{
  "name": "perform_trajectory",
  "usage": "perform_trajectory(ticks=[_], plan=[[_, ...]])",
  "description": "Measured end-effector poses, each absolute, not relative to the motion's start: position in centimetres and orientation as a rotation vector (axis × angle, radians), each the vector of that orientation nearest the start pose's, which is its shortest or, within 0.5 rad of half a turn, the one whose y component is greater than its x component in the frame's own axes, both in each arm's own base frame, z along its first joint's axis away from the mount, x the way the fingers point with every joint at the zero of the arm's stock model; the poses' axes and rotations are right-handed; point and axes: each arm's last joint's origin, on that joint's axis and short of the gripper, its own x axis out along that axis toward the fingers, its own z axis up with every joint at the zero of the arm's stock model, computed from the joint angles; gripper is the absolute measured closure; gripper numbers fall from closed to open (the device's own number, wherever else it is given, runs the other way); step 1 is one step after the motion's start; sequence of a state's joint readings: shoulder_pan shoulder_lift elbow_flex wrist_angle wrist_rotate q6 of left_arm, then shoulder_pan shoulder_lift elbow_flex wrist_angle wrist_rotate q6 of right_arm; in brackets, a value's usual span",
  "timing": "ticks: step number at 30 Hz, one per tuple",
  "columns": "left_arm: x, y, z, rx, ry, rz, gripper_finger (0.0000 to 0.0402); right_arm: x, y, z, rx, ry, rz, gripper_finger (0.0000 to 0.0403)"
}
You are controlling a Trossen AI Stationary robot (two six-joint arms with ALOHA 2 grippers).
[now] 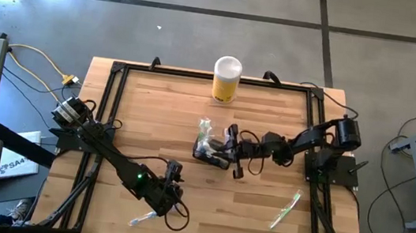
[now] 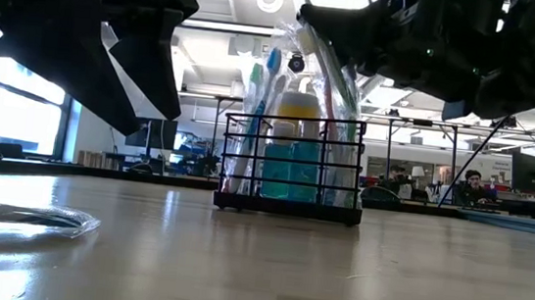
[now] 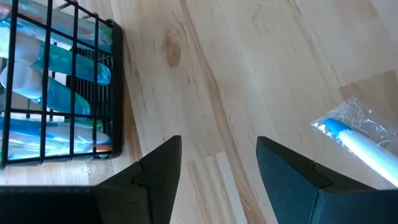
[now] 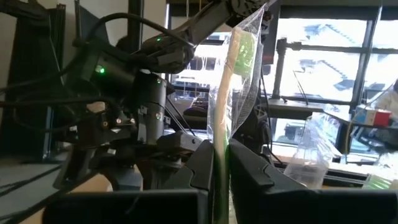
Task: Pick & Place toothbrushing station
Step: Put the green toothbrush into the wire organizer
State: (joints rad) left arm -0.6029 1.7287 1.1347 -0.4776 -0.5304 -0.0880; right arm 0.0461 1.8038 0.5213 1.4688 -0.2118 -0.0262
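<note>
The right wrist view shows the right gripper [image 4: 221,165] pinched on a bagged green toothbrush [image 4: 239,56], directly over the toothbrushing station [image 1: 212,150] at mid-table. The left gripper [image 3: 217,168], jaws apart and empty, hovers over bare wood, another wrapped toothbrush [image 3: 357,134] just beside it near the table's [image 1: 259,218] front edge.

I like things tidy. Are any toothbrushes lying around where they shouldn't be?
Yes. Two wrapped toothbrushes lie loose on the table: one near the front edge by the open left gripper, another toward the front right. The rest stand in the black caddy, where the right gripper pinches a green wrapped toothbrush.
</note>
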Motion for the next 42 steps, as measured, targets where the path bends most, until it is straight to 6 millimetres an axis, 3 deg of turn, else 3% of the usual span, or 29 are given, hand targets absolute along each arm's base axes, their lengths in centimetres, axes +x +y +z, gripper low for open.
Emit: perform_trajectory(ticks=[9, 17, 28, 33, 38, 42], plan=[[29.1, -18.2, 19.5, 0.503, 0.903, -0.030, 0.0202, 30.1, 1.7, 16.3, -0.094, -0.196, 0.222, 0.0382], [29.1, -18.3, 19.5, 0.398, 0.906, -0.008, 0.0202, 30.0, 1.7, 16.6, -0.155, -0.201, 0.209, 0.0382], [29.1, -17.7, 19.7, 0.423, 0.919, -0.006, 0.0202, 28.8, 1.8, 20.0, -0.259, -0.201, 0.211, 0.0382], [28.1, -16.7, 22.3, 0.492, 0.835, 0.132, 0.0202, 27.9, 2.8, 21.4, -0.316, -0.198, 0.230, 0.0382], [26.6, -15.6, 26.6, 0.472, 0.564, 0.464, 0.0202, 27.4, 4.5, 21.8, -0.343, -0.203, 0.288, 0.0382], [26.6, -15.6, 29.6, 0.375, 0.419, 0.432, 0.0202, 27.2, 6.1, 21.8, -0.386, -0.206, 0.263, 0.0382]])
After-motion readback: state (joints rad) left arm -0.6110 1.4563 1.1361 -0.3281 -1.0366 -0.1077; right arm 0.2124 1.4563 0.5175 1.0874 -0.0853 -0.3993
